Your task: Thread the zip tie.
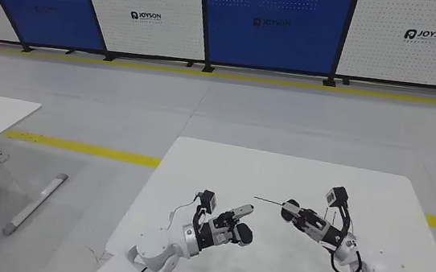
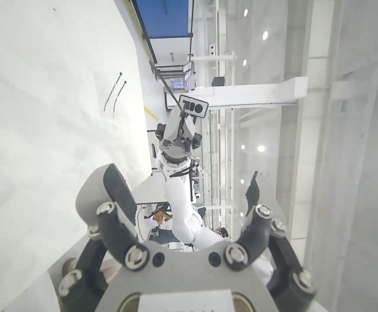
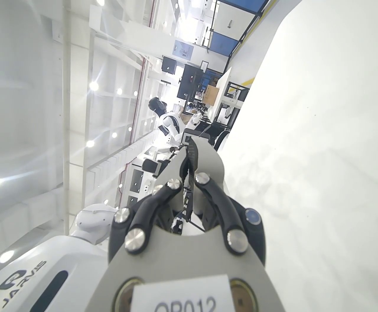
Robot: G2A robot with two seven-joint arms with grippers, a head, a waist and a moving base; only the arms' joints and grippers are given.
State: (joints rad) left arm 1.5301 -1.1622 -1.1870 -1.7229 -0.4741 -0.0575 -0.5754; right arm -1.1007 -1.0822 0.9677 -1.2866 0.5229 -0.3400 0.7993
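My right gripper (image 1: 287,210) is shut on a black zip tie (image 1: 269,201) and holds it well above the white table (image 1: 295,169). The thin strap sticks out to the left, toward the other arm. In the right wrist view the strap (image 3: 192,161) runs between the shut fingers, and my left arm's wrist camera shows past the tips of my right gripper (image 3: 189,149). My left gripper (image 1: 245,222) hangs open a short way to the left, with nothing between its fingers (image 2: 118,189). From the left wrist, the right gripper (image 2: 179,121) faces me.
Two more black zip ties (image 2: 113,93) lie side by side on the table beyond the right gripper. The table's edge runs close behind both arms. Blue and white partition panels (image 1: 271,25) stand across the floor at the back.
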